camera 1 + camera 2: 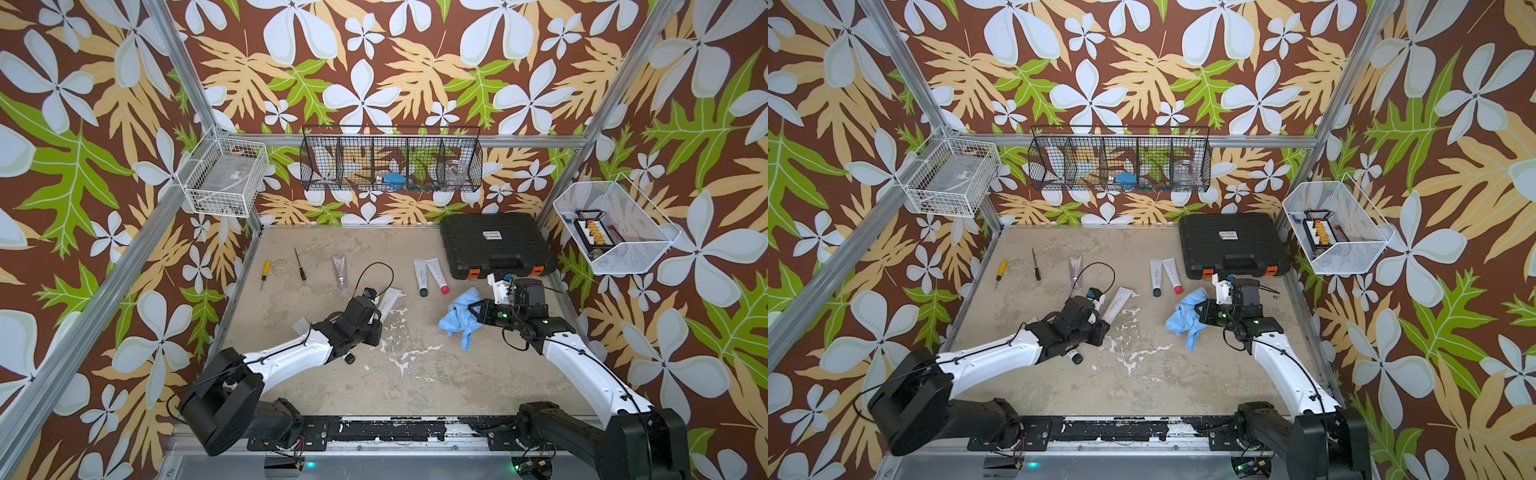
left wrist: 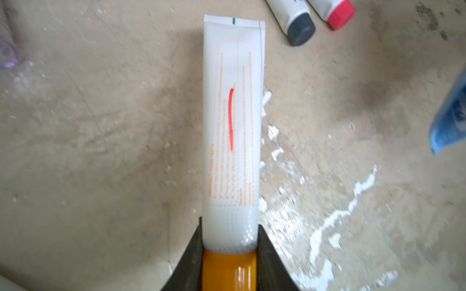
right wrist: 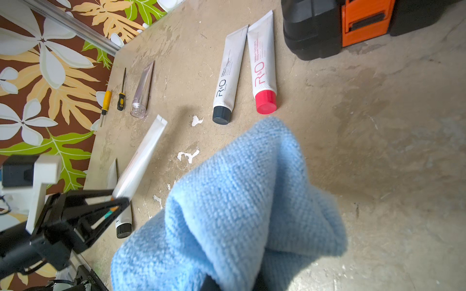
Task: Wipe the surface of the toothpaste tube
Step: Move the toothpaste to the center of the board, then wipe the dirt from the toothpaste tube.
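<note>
While your left hand (image 2: pixel 230 226) is clamping shut on the toothpaste tube (image 2: pixel 232 113), its two fingers are pinching the white body just beside the orange cap (image 2: pixel 229 269). You are holding the tube left of the surface's (image 1: pixel 415 374) middle, with its crimped end pointing toward the far wall. A red streak (image 2: pixel 230 118) is showing along the printed face. I cannot tell whether the crimped end is resting on the surface or hanging above it.

Your right hand (image 1: pixel 471 311) is closing tight on a bunched blue cloth (image 3: pixel 239 201), which is draping over and hiding the fingertips. You are keeping the cloth to the right of the tube and apart from it; nothing is touching the streak.

Two more tubes, one black-capped (image 3: pixel 227 75) and one red-capped (image 3: pixel 262 63), are lying side by side beyond the cloth. A further black-capped tube (image 3: pixel 123 224) is lying under your left hand. A black case (image 1: pixel 494 245) is sitting at the far right corner.
</note>
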Robot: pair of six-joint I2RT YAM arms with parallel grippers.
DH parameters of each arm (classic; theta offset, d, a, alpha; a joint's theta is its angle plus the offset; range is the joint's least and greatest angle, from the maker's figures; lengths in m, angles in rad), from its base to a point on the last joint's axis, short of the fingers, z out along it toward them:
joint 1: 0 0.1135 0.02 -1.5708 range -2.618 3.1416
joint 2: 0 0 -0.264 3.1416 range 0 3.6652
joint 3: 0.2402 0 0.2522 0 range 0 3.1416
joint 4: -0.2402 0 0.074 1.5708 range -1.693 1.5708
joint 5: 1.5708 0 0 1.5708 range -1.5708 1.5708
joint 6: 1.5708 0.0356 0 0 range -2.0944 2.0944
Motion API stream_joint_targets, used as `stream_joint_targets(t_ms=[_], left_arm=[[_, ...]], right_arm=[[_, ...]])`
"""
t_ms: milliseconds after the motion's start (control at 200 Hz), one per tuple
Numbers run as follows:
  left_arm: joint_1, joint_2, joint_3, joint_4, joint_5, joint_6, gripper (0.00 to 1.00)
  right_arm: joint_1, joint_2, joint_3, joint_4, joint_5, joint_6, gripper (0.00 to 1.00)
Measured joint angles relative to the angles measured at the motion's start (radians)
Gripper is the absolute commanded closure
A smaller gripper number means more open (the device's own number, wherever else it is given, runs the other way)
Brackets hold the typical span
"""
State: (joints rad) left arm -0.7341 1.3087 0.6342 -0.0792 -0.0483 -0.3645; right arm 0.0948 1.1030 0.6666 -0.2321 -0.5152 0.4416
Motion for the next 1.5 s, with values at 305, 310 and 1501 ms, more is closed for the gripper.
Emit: stream_joint_targets(t_ms=[305,310,1501], left_arm=[[-0.262,0.016,-0.066,0.060,-0.021,0.037,0.81],[-0.264,0.018,-0.065,0.062,-0.021,0.038,0.81],[-0.295,0.190,-0.112,0.321,0.026,0.238,0.75]], right_arm=[[-0.018,-0.066,-0.018,0.003,0.070,0.026,1.00],[-0.018,-0.066,-0.018,0.003,0.070,0.026,1.00],[0.192,0.048,-0.077,0.086,0.061,0.071,1.00]])
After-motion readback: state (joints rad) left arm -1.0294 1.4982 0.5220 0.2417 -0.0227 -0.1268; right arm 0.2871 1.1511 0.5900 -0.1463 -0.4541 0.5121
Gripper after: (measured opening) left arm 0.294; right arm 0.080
